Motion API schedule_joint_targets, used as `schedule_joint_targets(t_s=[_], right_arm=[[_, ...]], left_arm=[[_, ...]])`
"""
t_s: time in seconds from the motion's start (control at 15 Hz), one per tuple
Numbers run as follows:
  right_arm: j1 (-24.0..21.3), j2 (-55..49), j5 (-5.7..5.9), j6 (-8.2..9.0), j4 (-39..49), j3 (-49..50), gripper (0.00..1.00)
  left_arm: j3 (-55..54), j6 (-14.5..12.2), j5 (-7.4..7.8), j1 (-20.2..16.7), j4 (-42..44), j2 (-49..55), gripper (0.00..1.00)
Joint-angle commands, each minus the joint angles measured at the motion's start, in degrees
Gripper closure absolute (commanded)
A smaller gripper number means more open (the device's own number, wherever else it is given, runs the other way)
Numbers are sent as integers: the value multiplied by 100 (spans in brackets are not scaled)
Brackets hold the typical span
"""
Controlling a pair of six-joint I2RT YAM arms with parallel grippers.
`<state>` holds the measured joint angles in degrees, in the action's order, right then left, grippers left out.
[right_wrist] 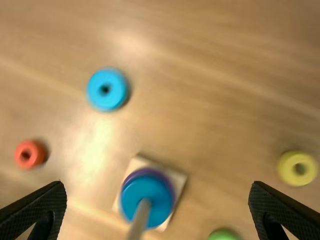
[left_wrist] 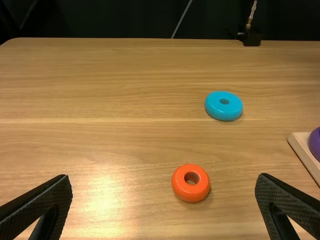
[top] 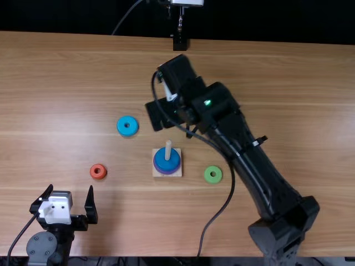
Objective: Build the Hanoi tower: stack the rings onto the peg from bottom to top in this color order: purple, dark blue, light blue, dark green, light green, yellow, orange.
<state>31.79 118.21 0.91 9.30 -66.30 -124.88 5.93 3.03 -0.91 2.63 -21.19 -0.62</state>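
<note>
My left gripper [top: 70, 194] stands open at the near left; in the left wrist view the gripper [left_wrist: 164, 192] has the orange ring [left_wrist: 191, 183] beyond its fingers. The right gripper [top: 165, 113] hangs beyond the peg [top: 168, 151], and in the right wrist view the gripper [right_wrist: 157, 192] is open above the table. On the peg's square base [top: 157, 171] lies the purple ring [top: 173, 172] with the dark blue ring [top: 167, 161] over it. Loose on the table are the light blue ring [top: 127, 126], the light green ring [top: 213, 174] and the yellow ring [right_wrist: 297, 168].
The right arm and its cable stretch diagonally across the wooden table [top: 72, 83], covering part of it right of the peg. A black stand [top: 180, 41] with a metal stem rises at the far edge.
</note>
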Motion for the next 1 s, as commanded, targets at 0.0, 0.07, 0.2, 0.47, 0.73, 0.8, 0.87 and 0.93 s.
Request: schedule_joint_targets(t_s=[0.0, 0.07, 0.2, 0.47, 0.73, 0.8, 0.87, 0.93], right_arm=[[-340, 53, 57, 9, 106, 60, 0], [-560, -18, 46, -2, 169, 183, 0], [-1035, -466, 57, -34, 212, 640, 0], [-2107, -2039, 152, -44, 2490, 2820, 0], [-2880, -4280, 141, -107, 4589, 5395, 0], [-3003, -4764, 131, -160, 4926, 5958, 0], [-3065, -5344, 120, -392, 5358, 6573, 0], [-3144, -5950, 110, -698, 5759, 7171, 0]], left_arm=[[-593, -60, -15, 9, -454, 62, 0], [-593, -50, -15, 9, -454, 62, 0], [-593, -60, -15, 0, -454, 62, 0], [-593, -60, -15, 9, -454, 62, 0], [-593, -60, -15, 9, -454, 62, 0], [-593, -50, -15, 9, -454, 62, 0], [-593, -60, -15, 0, -454, 62, 0], [-593, -60, -15, 9, -454, 62, 0]])
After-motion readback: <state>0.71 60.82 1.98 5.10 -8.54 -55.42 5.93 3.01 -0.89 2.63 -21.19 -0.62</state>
